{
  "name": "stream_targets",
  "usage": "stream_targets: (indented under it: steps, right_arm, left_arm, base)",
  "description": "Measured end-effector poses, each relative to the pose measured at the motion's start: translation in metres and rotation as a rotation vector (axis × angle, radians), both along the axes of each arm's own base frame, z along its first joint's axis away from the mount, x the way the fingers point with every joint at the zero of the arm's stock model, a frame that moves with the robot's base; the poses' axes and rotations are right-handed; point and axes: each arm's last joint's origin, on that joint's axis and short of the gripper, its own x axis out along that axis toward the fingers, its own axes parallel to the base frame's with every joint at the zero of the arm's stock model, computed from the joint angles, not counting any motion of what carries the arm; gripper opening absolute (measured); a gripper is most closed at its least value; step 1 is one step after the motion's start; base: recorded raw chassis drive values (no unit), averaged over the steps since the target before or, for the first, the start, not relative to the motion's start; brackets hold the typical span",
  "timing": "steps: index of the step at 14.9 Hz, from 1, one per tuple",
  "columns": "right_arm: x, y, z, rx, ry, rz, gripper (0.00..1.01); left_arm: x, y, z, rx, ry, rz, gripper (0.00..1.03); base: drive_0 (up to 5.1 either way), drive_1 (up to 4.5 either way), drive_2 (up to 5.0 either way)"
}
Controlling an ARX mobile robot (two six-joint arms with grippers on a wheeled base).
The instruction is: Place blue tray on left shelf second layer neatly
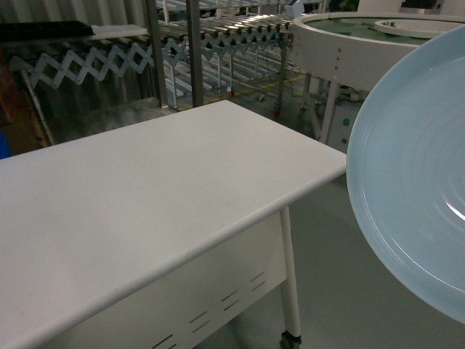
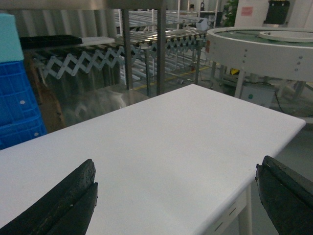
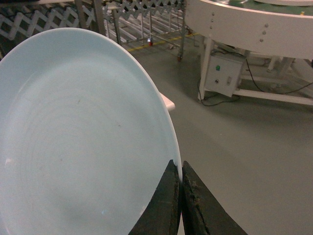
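I'm carrying the tray [image 3: 78,142] clear of the table [image 1: 145,196] on its right, right gripper [image 3: 180,183] pinching its rim so it's riding tilted. Left gripper [image 2: 176,196] is hanging spread, empty, over the tabletop.

Looks like a warehouse or logistics test floor: an expandable roller conveyor [image 1: 218,40] runs along the far corrugated wall, a round white turntable conveyor [image 1: 349,36] sits far right, stacked blue plastic crates [image 2: 17,105] far left, grey painted concrete floor [image 3: 254,147].
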Motion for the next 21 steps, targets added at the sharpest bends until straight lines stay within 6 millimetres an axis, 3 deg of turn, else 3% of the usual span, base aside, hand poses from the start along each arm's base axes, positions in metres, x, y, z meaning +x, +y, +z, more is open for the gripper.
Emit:
stream_targets:
  steps: [12,21]
  right_arm:
    - [0.0,0.0,-0.0001,0.0,0.0,0.0,0.02]
    - [-0.0001,0.0,0.0,0.0,-0.002,0.0,0.02]
  left_arm:
    - [0.0,0.0,0.0,0.0,0.0,0.0,0.98]
    - [0.0,-0.0002,-0.0001,0.0,0.001,-0.003,0.98]
  base:
    - [-1.6,-1.64,-1.6]
    - [2.5,1.25,-5.5]
